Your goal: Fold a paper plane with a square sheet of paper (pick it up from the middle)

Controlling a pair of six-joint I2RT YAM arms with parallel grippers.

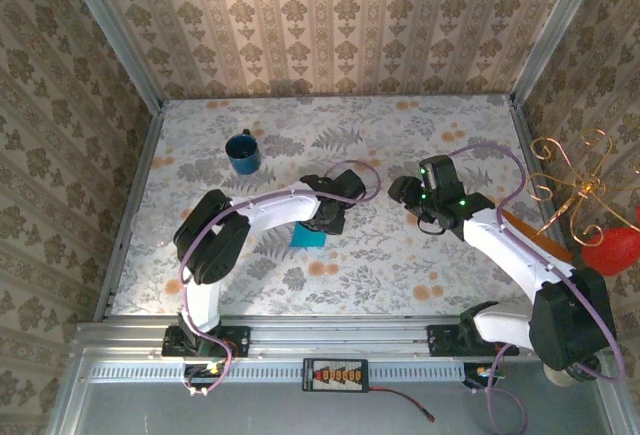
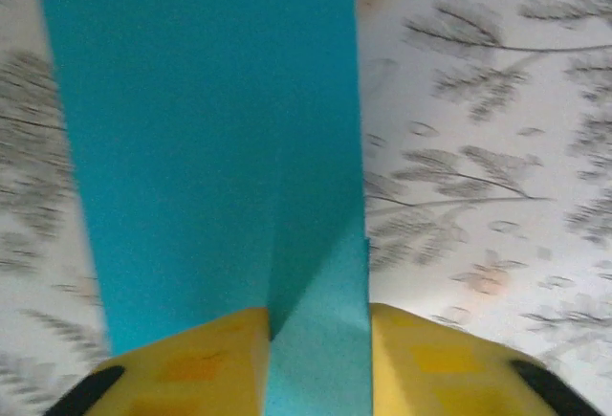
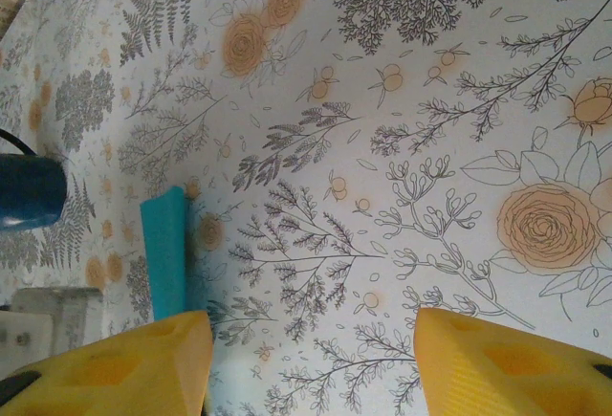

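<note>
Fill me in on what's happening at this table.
Two robot arms are folding turquoise paper into a plane. The paper, already folded into a narrow strip, rests on the flowered table. The left tool sits right over it with a flap between its jaws; it is opening, not gripping. The right tool hovers open off to the right, holding nothing. A blue mug stands farther back.
</note>
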